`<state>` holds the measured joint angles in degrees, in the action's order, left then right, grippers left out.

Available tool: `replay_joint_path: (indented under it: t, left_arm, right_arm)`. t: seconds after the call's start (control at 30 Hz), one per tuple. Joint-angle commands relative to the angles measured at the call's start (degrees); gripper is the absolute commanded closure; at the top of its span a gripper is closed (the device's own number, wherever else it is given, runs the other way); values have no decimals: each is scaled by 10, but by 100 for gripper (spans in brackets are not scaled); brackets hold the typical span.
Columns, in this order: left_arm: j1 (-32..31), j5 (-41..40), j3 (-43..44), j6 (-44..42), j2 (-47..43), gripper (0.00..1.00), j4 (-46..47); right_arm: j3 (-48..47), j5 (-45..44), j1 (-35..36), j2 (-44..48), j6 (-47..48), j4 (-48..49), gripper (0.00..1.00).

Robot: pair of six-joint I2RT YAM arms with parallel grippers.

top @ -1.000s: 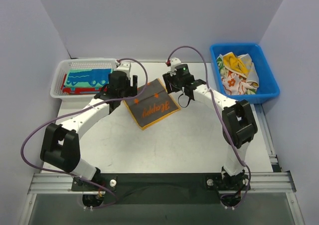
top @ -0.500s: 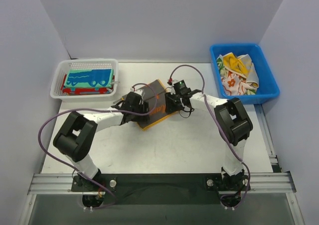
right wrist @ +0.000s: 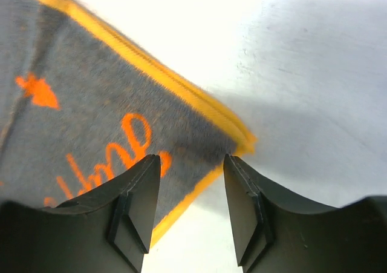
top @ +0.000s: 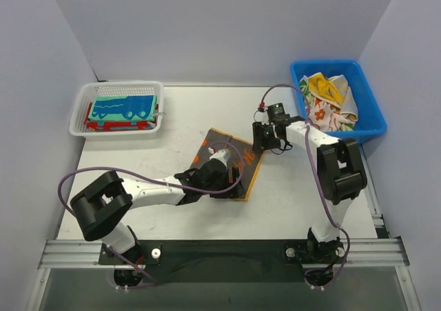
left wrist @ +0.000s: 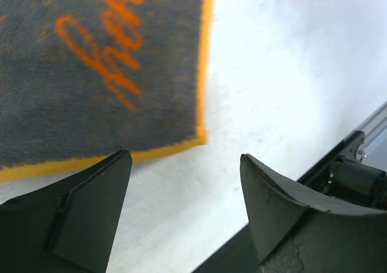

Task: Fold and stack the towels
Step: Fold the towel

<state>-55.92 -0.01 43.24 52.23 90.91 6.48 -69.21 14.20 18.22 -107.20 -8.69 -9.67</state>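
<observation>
A grey towel (top: 231, 161) with an orange border and orange lettering lies on the white table, a little right of centre. My left gripper (top: 224, 180) is low over its near edge, jaws open, with bare table between the fingers (left wrist: 184, 164); the towel's corner (left wrist: 103, 61) lies just beyond them. My right gripper (top: 260, 140) hovers at the towel's far right corner, open (right wrist: 192, 164), and that corner (right wrist: 91, 115) shows past the gap, not pinched. Folded towels (top: 124, 109), teal over red, lie in the white basket. Crumpled towels (top: 329, 101) fill the blue bin.
The white mesh basket (top: 117, 88) stands at the back left of the table. The blue plastic bin (top: 372, 118) sits at the back right, close behind the right arm. A black rail (left wrist: 357, 176) runs along the table's near edge.
The grey towel shifted from near the back toward the near right. Both grippers travelled with it and now stand open at its corners.
</observation>
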Motion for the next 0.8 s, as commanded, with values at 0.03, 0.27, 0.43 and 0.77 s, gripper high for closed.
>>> replay_joint_path:
  t: [0.03, 0.27, 0.43, 0.77]
  left_arm:
    - [-11, -93, 54, -33, -102, 16, -67]
    - [113, -145, -6, -123, -202, 33, -169]
    - [191, -54, -14, -185, -155, 49, -137]
    - [210, 0, -63, -92, -49, 77, -97]
  right_arm:
    - [3, 21, 16, 112, -13, -36, 52]
    - [87, 71, 127, 179, -86, -24, 53]
    - [149, 152, 147, 159, -126, -10, 64]
    - [169, 132, 63, 98, -85, -87, 64]
